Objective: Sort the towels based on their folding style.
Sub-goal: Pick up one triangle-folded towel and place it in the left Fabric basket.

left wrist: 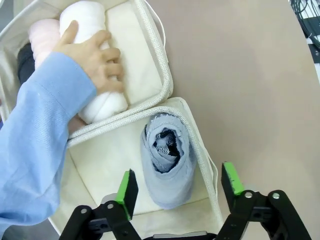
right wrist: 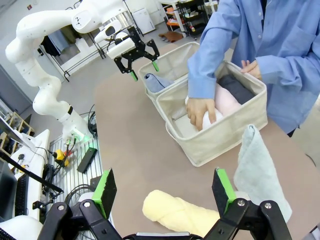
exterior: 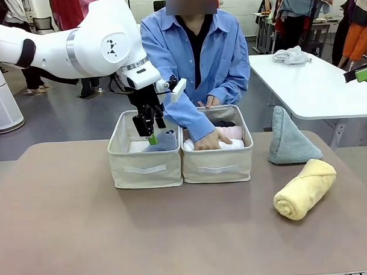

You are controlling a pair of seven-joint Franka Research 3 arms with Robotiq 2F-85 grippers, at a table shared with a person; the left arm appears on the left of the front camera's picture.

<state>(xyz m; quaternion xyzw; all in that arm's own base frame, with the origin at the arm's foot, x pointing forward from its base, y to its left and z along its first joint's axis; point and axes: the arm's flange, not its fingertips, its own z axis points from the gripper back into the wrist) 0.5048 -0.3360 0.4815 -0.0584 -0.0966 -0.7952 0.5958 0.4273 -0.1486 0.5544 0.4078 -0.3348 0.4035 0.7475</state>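
My left gripper (exterior: 152,130) hangs open over the left beige box (exterior: 145,169). Just below its spread fingers a light blue rolled towel (left wrist: 167,160) lies in that box. In the right box (exterior: 217,166) a person's hand (exterior: 208,141) presses on a white rolled towel (left wrist: 107,102), with a pink roll (exterior: 233,133) and a dark grey roll (right wrist: 237,87) beside it. A pale teal-green cone towel (exterior: 290,140) stands on the table to the right, and a yellow roll (exterior: 304,188) lies in front of it. My right gripper (right wrist: 165,192) is open above the yellow roll (right wrist: 175,212), holding nothing.
The person in a blue shirt (exterior: 193,59) leans over the boxes from the far side. A white table (exterior: 314,87) at the back right carries a shapeless white cloth heap (exterior: 291,55). The brown table (exterior: 84,231) lies bare in front of the boxes.
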